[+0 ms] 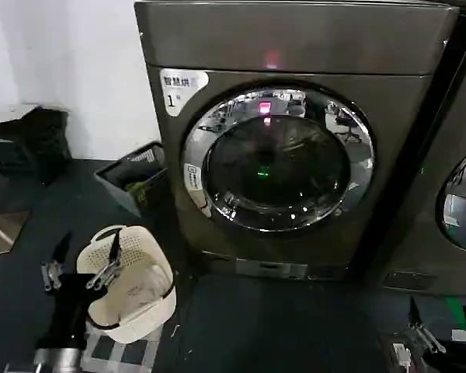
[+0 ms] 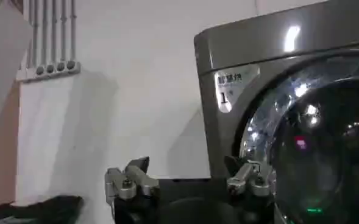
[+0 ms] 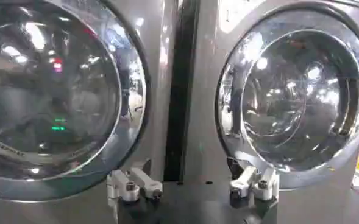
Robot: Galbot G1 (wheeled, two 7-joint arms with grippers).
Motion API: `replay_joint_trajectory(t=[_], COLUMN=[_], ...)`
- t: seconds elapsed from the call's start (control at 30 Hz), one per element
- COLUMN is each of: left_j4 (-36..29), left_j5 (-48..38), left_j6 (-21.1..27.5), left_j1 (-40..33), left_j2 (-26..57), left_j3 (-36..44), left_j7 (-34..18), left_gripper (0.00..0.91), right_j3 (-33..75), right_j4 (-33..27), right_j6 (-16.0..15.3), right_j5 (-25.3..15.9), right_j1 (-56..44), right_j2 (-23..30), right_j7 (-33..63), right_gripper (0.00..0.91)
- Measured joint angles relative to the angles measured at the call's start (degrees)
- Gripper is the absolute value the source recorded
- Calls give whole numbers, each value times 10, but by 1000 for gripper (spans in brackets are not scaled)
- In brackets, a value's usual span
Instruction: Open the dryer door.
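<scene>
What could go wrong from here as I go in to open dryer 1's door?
1. The dryer door is shut flush and both end effectors are held level at about door height; a lowered left arm may catch the laundry basket.
2. The right end effector faces the gap between two similar doors; it could reach for the second machine's door.

A white wall (image 1: 70, 70) stands to the left, with grey pipes (image 2: 48, 36) running down it. The floor (image 1: 279, 326) is dark. A grey bin (image 1: 132, 183) sits by the wall, a cream basket (image 1: 136, 299) nearer, and what may be dark bags (image 1: 27, 144) further left.
</scene>
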Motion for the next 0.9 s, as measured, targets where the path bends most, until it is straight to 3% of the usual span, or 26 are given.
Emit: replay_joint_trajectory(t=[0.3,0.53,0.9], left_j4=[-7,-15,-18], left_j5=[2,6,16], left_j6=[0,0,-9], left_j1=[4,7,10], left_j2=[5,12,5], left_j3=[0,0,-1], left_j7=[5,8,11], left_gripper=[907,907,907], right_j3=[10,-20,-138], right_j4=[-33,-68,-168], right_j6=[-13,16,34], right_j5=[109,188,257], right_j1=[85,149,328], right_j2=[-105,-230,-406], right_j7=[-85,-153,-195], right_gripper=[907,907,907])
